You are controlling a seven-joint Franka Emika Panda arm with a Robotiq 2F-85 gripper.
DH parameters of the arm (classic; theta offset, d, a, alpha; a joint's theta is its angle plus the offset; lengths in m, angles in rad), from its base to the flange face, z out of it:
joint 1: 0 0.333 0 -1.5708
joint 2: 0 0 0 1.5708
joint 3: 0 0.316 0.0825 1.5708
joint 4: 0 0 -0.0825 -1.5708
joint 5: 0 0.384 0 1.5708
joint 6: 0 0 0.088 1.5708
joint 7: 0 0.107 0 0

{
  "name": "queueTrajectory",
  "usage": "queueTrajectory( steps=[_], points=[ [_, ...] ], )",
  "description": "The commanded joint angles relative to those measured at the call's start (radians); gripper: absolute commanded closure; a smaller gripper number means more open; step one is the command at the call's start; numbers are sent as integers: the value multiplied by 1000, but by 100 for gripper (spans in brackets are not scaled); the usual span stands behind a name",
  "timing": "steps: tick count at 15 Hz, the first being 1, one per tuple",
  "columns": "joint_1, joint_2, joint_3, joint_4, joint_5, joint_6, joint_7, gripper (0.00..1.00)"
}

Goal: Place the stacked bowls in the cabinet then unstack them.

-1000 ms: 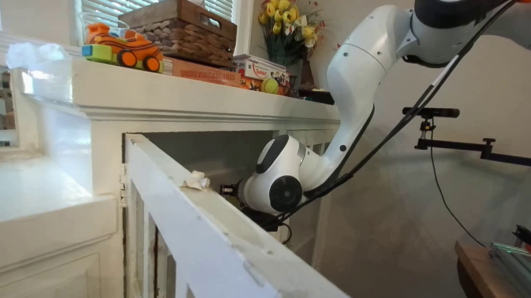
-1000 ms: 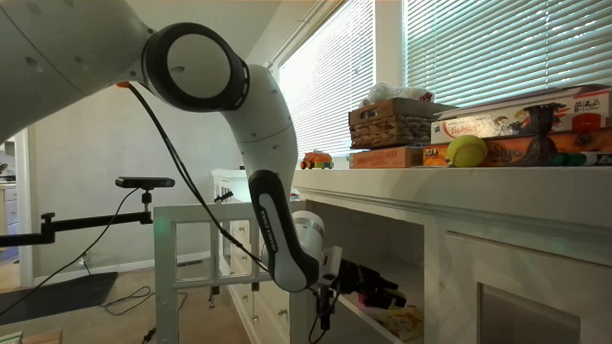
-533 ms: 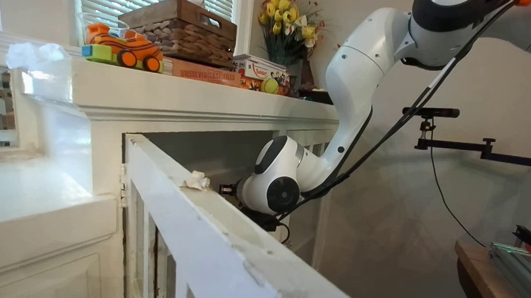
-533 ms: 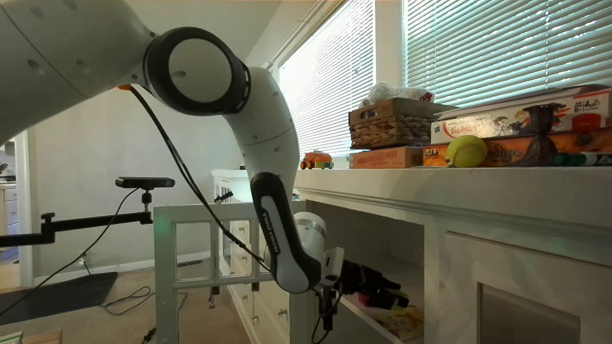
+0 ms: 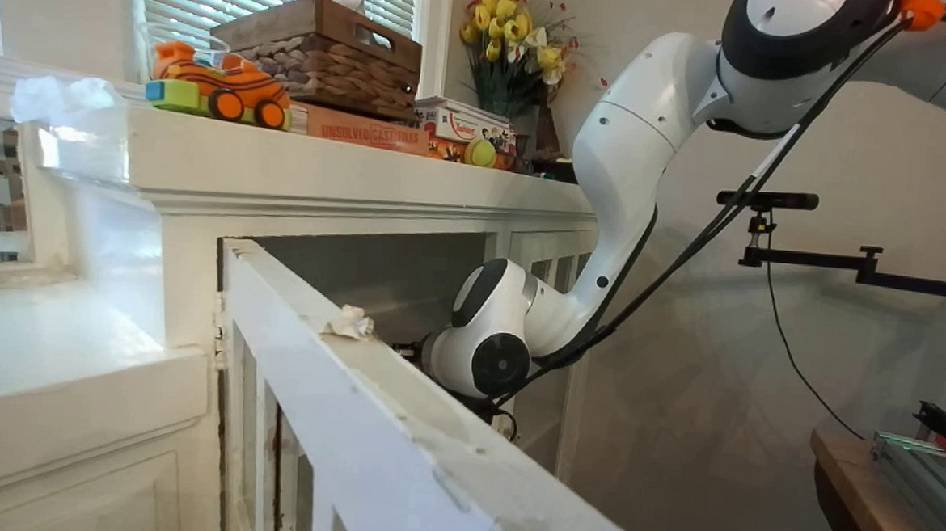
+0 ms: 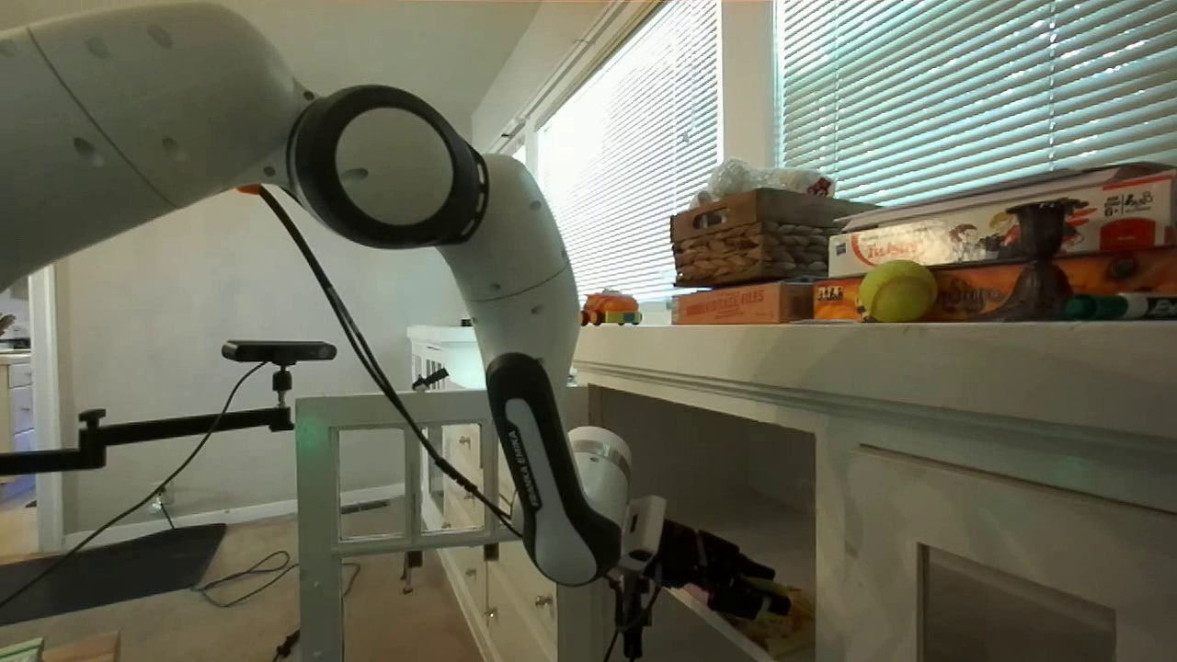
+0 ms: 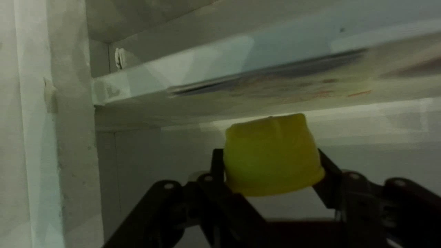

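Note:
The white cabinet (image 5: pixel 364 183) stands with a glass-paned door (image 5: pixel 402 383) swung open; it also shows in an exterior view (image 6: pixel 919 368). My gripper (image 7: pixel 270 153) is shut on a yellow bowl (image 7: pixel 272 158), one finger on each side of it. In the wrist view, which seems upside down, the bowl's wider rim faces the picture's bottom. Whether other bowls are nested inside is hidden. In an exterior view my gripper (image 6: pixel 777 598) reaches into the cabinet opening above the shelf, with a sliver of yellow-green bowl (image 6: pixel 761 586) showing. In the exterior view with the door near, the fingers are hidden.
The shelf's front edge (image 7: pixel 206 58) crosses the wrist view, with the upright frame (image 7: pixel 75 137) beside it. A colourful flat item (image 6: pixel 782 630) lies on the shelf. On the cabinet top stand a basket (image 6: pixel 754 244), boxes, a tennis ball (image 6: pixel 898 291) and a toy car (image 5: pixel 219 86).
The arm has lowered, and the gripper with the yellow bowl has moved down and slightly further into the cabinet opening. The door and the things on the cabinet top have not moved.

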Motion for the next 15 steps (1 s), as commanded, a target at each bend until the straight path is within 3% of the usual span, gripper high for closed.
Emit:
queueTrajectory(
  steps=[1, 2, 9, 10, 11, 13, 15],
  points=[
    [-2, 40, 8, 53, 9, 4, 12, 63],
    [47, 35, -46, 65, 38, 30, 33, 63],
    [93, 58, -93, 125, 75, 64, 22, 63],
    [98, 60, -97, 131, 82, 65, 21, 13],
    [102, 63, -100, 137, 85, 69, 20, 12],
    [108, 68, -106, 148, 90, 73, 21, 2],
    [114, 73, -112, 158, 98, 76, 20, 0]
  ],
)
